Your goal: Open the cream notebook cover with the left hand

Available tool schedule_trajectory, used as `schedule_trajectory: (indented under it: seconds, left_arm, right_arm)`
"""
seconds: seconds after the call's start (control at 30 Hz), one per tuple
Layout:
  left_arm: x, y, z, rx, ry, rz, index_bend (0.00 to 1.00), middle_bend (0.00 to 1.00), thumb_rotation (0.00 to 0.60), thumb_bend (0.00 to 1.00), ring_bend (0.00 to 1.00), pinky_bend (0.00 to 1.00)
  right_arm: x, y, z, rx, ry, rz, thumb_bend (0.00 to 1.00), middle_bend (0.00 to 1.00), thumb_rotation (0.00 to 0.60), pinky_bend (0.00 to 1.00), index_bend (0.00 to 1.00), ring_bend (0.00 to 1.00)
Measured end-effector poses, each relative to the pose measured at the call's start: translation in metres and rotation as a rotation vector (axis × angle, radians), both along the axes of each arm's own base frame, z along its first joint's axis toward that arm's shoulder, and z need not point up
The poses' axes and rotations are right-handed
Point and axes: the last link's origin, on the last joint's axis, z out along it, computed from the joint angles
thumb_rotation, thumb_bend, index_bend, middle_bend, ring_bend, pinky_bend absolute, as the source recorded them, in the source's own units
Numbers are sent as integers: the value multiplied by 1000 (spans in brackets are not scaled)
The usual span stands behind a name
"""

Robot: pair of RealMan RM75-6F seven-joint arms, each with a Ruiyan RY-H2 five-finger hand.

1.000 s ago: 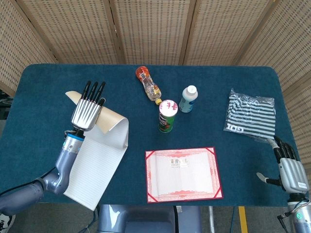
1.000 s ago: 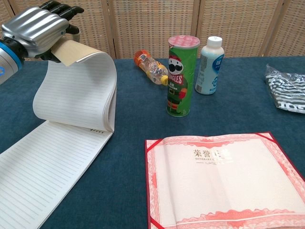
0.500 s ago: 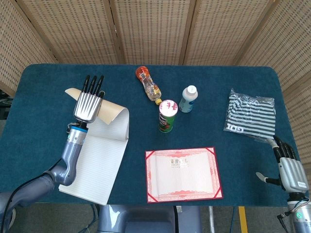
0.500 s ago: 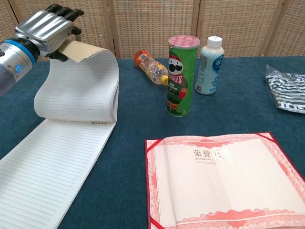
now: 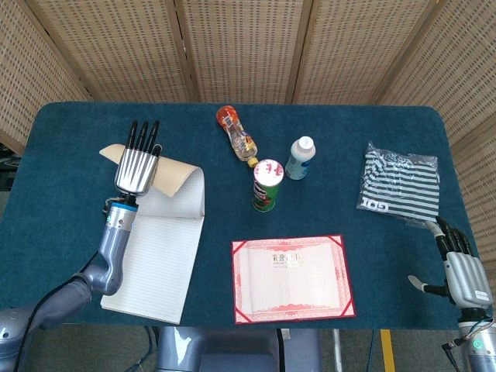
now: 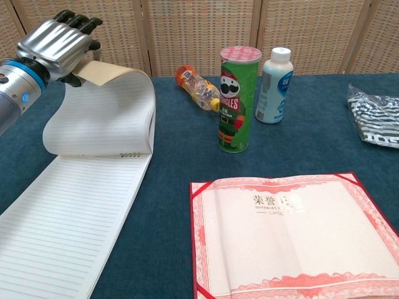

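The cream notebook cover [image 5: 172,173] is lifted and curled back over the lined page [image 6: 68,212], left of the Pringles can [image 6: 235,99]. The left hand [image 6: 55,42] grips its far edge, so the opening step looks nearly finished. Next, I judge, the hand should lay the cover flat on the desk [image 5: 70,132] and let go.

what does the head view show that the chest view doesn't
Only the head view shows the right hand, open at the table's near right corner, the whole striped bag, and the full table.

Only the chest view shows the can side-on with its label, and the ruled lines on the notebook page.

Both show the left hand holding the cream cover curled back, the lying bottle, the white bottle and the certificate.
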Motion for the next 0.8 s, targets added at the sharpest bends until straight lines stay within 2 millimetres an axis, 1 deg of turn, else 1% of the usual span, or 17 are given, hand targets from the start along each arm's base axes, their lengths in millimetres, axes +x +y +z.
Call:
schedule_trajectory:
  seconds: [0.1, 0.2, 0.37, 0.57, 0.6, 0.63, 0.77, 0.8]
  left_arm:
    - [-4, 2, -1, 11, 22, 23, 121, 0, 600, 422, 0, 0]
    - [-5, 2, -2, 19, 15, 31, 67, 0, 600, 412, 0, 0]
    - [-10, 3, -1, 37, 30, 38, 45, 0, 600, 402, 0, 0]
    - [-15, 2, 0, 43, 35, 50, 45, 0, 600, 402, 0, 0]
    - [-15, 2, 0, 42, 32, 51, 45, 0, 600, 389, 0, 0]
    - [-16, 2, 0, 41, 28, 51, 45, 0, 600, 368, 0, 0]
    - [-17, -1, 3, 30, -7, 52, 45, 0, 600, 113, 0, 0]
    - [-17, -2, 4, 27, -19, 50, 45, 0, 600, 67, 0, 0]
  right_arm:
    - [0, 0, 0, -1, -2, 0, 51, 0, 600, 0, 30, 0]
    - [0, 0, 0, -1, -2, 1, 51, 0, 600, 0, 30, 0]
    - [0, 1, 0, -2, -4, 2, 48, 0, 600, 0, 30, 0]
    - [0, 1, 0, -2, -6, 1, 47, 0, 600, 0, 30, 0]
    - [0, 1, 0, -3, -6, 1, 46, 0, 600, 0, 30, 0]
    - [0, 1, 1, -3, -5, 0, 47, 0, 600, 0, 30, 0]
    - [0, 1, 1, -1, -2, 0, 46, 0, 600, 0, 30, 0]
    - [0, 1, 1, -1, -1, 1, 47, 0, 600, 0, 30, 0]
